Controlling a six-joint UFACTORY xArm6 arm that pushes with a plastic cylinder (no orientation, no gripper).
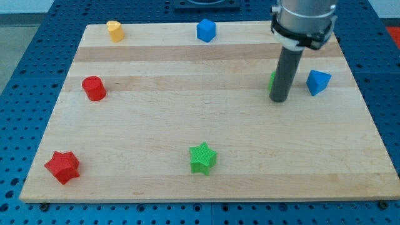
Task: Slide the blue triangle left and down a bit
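The blue triangle (317, 82) lies on the wooden board (206, 162) at the view's right, near the right edge. My tip (279, 100) rests on the board just left of it, a short gap apart and slightly lower. A green block (272, 80) is mostly hidden behind the rod; only a sliver shows at its left side, so I cannot make out its shape.
A blue block (205, 30) sits at the top middle, a yellow block (114, 30) at the top left. A red cylinder (94, 88) is at the left, a red star (62, 166) at the bottom left, a green star (202, 157) at the bottom middle.
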